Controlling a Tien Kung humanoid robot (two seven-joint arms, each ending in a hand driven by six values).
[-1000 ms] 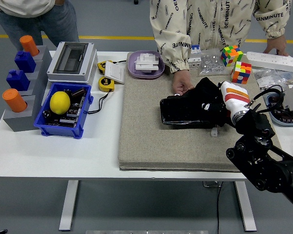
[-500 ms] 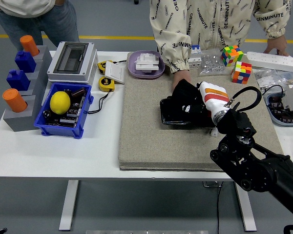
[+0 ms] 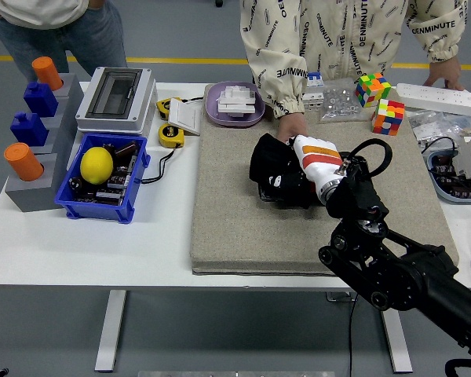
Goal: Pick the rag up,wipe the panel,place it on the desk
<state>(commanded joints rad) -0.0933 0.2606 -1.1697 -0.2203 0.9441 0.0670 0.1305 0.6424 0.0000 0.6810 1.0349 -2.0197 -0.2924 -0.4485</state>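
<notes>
Black right arm reaches in from the lower right, its hand (image 3: 310,161) pressing the black rag (image 3: 273,166) onto the panel (image 3: 268,192), fingers gripping it.

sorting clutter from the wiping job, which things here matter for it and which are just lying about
In the job:
black rag, under the right robot hand
dark panel beneath it
grey mat
person's hand at the panel's far edge

Lying about:
two Rubik's cubes
blue bin with lemon
tape measure
purple dish
power strip
</notes>
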